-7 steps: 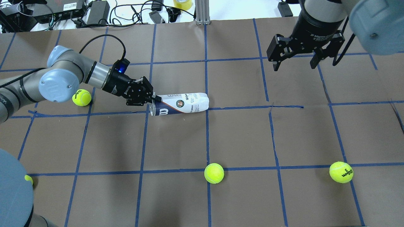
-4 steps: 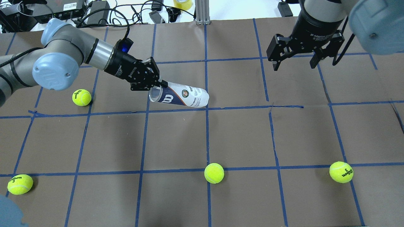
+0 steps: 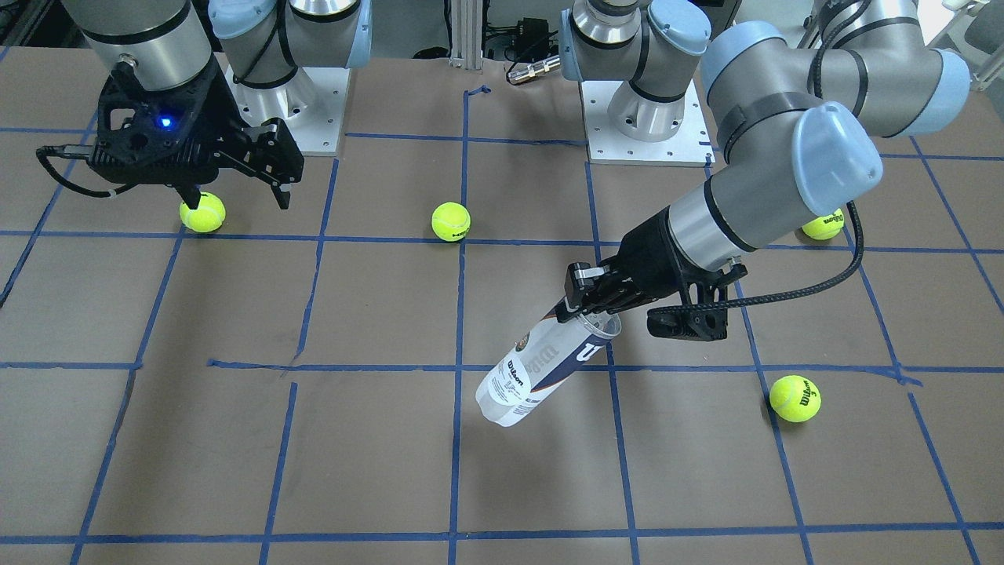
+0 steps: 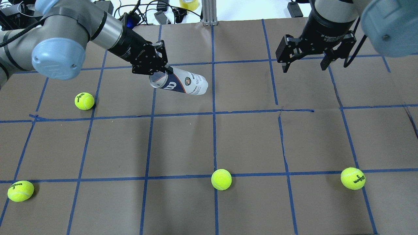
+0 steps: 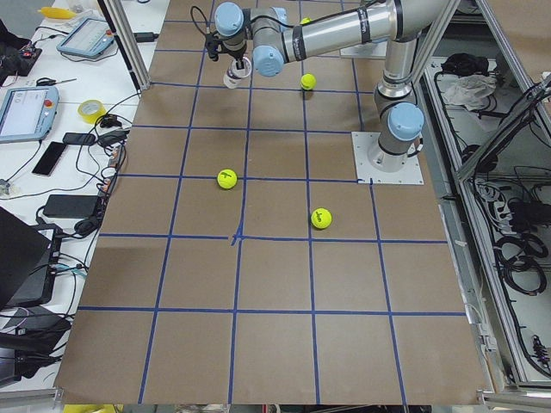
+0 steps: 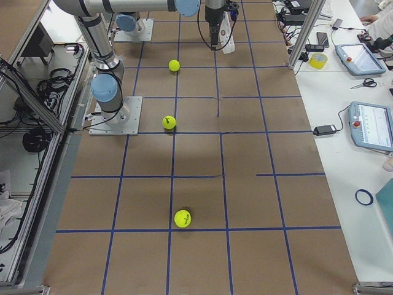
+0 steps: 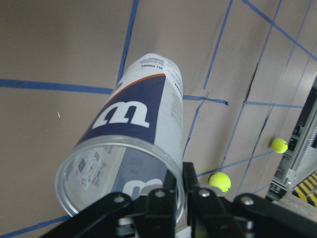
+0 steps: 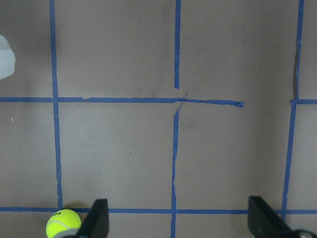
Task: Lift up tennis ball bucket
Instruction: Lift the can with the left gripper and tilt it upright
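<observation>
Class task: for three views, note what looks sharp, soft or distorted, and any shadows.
Left wrist view: tennis ball bucket looms, near rim enlarged, label sharp. Right wrist view: table sharp, right gripper soft-edged at the bottom. Overhead view: even light, tennis ball casts small shadow.

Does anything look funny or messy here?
Yes. The clear plastic tennis ball tube hangs tilted and empty, pinched at its open rim by the left claw, while four yellow-green tennis balls lie scattered across the brown taped table.
</observation>
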